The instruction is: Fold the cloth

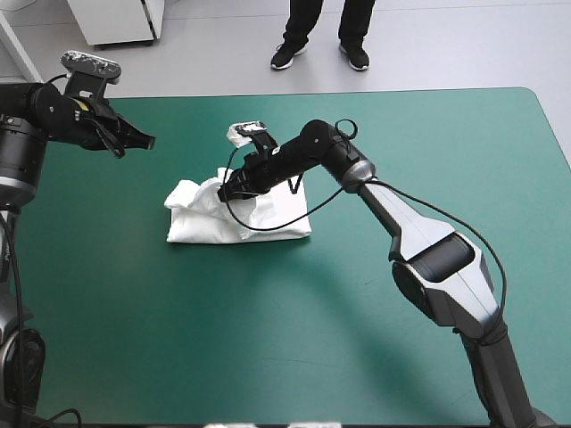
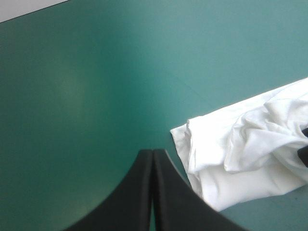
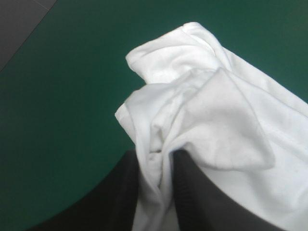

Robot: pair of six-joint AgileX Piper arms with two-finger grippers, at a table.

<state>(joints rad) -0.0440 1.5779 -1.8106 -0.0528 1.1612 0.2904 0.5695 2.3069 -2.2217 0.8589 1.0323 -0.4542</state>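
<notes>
The white T-shirt lies as a rumpled folded bundle on the teal-green cover, a little left of the table's middle. My right gripper reaches over its top and is opening on the T-shirt; a ridge of cloth runs up between its two black fingers, and the rest of the T-shirt spreads ahead of them. My left gripper hovers off to the bundle's far left, apart from it, shut and holding nothing. In the left wrist view that gripper makes one pointed arch, with the T-shirt lying beside it.
Bare teal-green cover stretches wide between the bundle and the table's near edge and to the right. The table's far edge runs behind the bundle.
</notes>
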